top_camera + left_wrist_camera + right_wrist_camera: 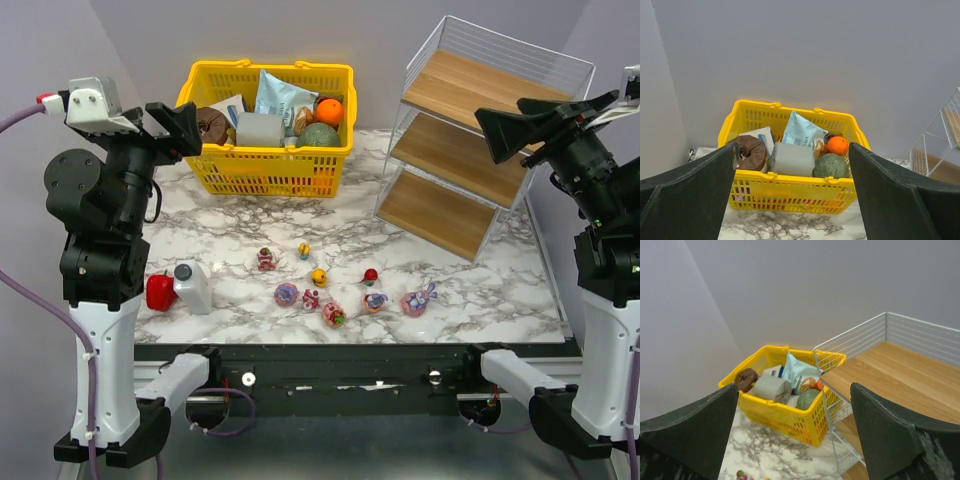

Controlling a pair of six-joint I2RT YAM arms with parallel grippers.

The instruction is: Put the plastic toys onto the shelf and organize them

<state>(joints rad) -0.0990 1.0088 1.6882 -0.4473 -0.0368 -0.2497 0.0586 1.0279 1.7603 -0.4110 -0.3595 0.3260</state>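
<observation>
I note left claw (178,128) and right claw (520,125) held high, agape and empty, since the toys (286,294) lie loose at lower centre and the shelf (470,150), upper right, is bare.

Robot lab bench, staged; not a home. Two arms, the left arm (100,220) and the right arm (610,250), stood bolted on a black metal rail (340,355) at the near table edge, with a purple cable (20,120) trailing from the left one. Plain grey wall panels (380,40) closed the scene behind and at both sides. The tabletop (480,290) was marble-patterned. Props sat laid out as for a trial: a yellow basket (270,170) of groceries straight ahead of the left gripper (180,128), a wire-and-wood shelf (480,140) just ahead of and below the right gripper (515,125), and small plastic toys (335,315) scattered well below and between both grippers, towards the arm bases.
</observation>
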